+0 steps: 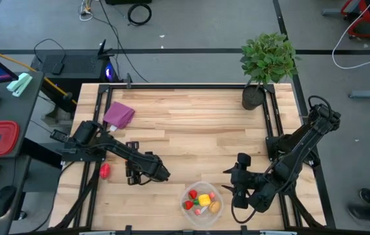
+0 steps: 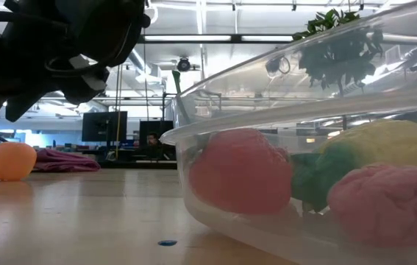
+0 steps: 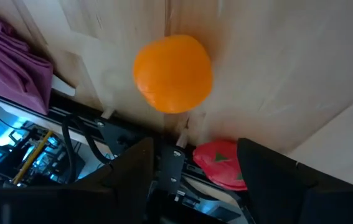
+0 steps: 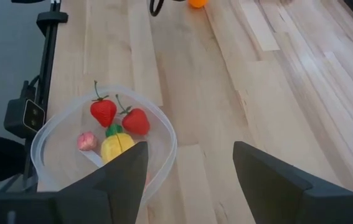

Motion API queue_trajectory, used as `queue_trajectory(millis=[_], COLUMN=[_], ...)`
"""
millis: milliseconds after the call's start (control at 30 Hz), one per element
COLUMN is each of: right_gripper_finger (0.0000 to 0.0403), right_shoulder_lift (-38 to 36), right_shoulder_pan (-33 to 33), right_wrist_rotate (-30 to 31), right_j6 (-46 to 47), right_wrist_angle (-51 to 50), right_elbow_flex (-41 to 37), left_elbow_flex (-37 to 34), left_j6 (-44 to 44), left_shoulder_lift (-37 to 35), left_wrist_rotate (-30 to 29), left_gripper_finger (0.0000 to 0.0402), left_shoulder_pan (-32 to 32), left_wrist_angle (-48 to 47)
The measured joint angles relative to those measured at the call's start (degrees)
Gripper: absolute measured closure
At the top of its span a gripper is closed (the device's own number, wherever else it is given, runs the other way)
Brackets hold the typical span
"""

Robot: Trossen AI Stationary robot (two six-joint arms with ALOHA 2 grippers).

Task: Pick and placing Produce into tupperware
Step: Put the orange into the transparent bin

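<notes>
Bright, even overhead light with soft shadows; the tupperware [image 2: 318,140] looms blurred in the low view.

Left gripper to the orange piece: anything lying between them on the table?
No. In the left wrist view the orange piece lies on bare wood just ahead of the open left gripper; a red piece sits off to one side.

No readable text, labels, brands or numbers on anything.
</notes>
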Motion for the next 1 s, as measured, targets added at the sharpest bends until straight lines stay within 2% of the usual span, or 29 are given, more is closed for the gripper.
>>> queue_trajectory(millis=[233,400,600,800,1000], right_gripper_finger=[0.0157,0.0157,0.0157,0.0157,0.0157], right_shoulder_lift=[0.0,0.0,0.0,0.0,0.0], right_shoulder_pan=[0.0,0.0,0.0,0.0,0.0], right_wrist_rotate=[0.04,0.1,0.09,0.24,0.26], right_j6=[-0.15,-0.15,0.0,-0.07,0.06], right_wrist_angle=[-0.01,0.01,0.03,0.03,0.12], right_elbow_flex=[0.0,0.02,0.02,0.02,0.02], left_elbow_flex=[0.94,1.27,0.83,0.83,0.07], left_j6=[-0.78,-0.11,-3.39,-14.41,-26.19], left_shoulder_lift=[0.0,-2.19,-13.19,-26.53,-34.81], left_wrist_rotate=[0.12,-2.72,-9.33,-12.47,-14.15], left_gripper_finger=[0.0166,0.0163,0.0167,0.0168,0.017], left_shoulder_pan=[-0.17,-0.93,-3.45,-4.87,-5.01], left_wrist_angle=[-0.26,-0.27,-0.32,-0.39,-0.18])
